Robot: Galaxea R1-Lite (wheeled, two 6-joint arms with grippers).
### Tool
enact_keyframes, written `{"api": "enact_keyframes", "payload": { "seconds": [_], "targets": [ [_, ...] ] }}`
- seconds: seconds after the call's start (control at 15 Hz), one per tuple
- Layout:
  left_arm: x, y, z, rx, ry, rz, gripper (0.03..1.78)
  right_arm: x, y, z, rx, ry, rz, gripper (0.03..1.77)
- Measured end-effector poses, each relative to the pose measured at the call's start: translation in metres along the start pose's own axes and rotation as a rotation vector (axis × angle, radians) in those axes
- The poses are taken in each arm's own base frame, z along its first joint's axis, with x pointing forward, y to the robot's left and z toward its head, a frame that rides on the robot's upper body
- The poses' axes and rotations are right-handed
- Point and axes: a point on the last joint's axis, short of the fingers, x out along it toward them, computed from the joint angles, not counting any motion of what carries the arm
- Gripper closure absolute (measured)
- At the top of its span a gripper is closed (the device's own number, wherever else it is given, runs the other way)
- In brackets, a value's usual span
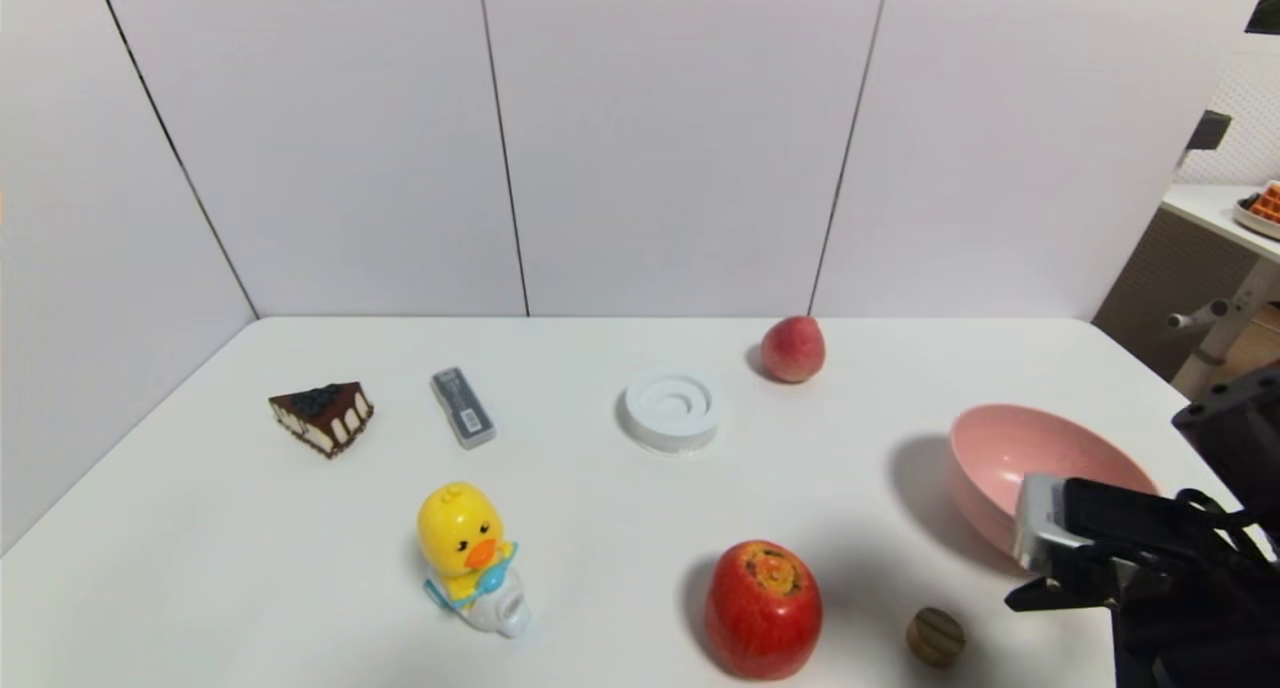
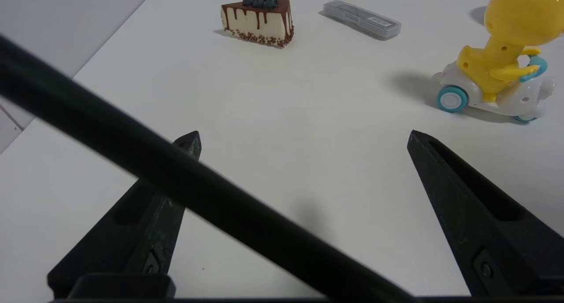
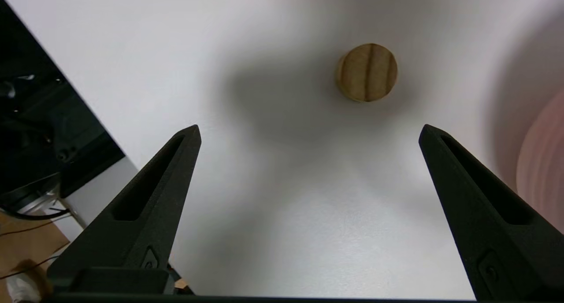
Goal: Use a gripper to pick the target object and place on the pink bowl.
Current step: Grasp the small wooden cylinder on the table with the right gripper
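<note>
Both fingers of my right claw spread wide, holding nothing | wooden block ahead at 1 o'clock, apart | pink bowl at 3 o'clock

Pink bowl near rim hidden behind right gripper; in right wrist view cut to a blurred pink sliver. Yellow duck toy head cropped at frame edge.

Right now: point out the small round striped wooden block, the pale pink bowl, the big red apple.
wooden block (image 3: 368, 72), right wrist view, flat grained top.
pink bowl (image 1: 1000, 458), head view, inner wall.
red apple (image 1: 762, 613), head view, front skin.
</note>
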Motion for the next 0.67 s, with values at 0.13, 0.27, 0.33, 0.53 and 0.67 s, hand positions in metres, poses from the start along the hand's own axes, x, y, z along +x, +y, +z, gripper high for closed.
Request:
{"api": "enact_keyframes", "payload": {
  "seconds": [0.13,0.27,0.33,0.53,0.67],
  "targets": [
    [0.000,0.000,0.000,-0.001,0.000,0.000,0.12,0.006,-0.004,0.005,0.014,0.017,0.006,0.09],
    [0.000,0.000,0.000,0.000,0.000,0.000,0.12,0.011,-0.008,0.010,0.027,0.029,0.013,0.09],
    [0.000,0.000,0.000,-0.001,0.000,0.000,0.12,0.014,-0.010,0.012,0.027,0.031,0.014,0.09],
    [0.000,0.000,0.000,0.000,0.000,0.000,0.12,0.025,-0.016,0.018,0.027,0.031,0.012,0.09],
    [0.000,0.000,0.000,0.000,0.000,-0.001,0.12,0.032,-0.020,0.022,0.027,0.024,0.007,0.09]
  ]
}}
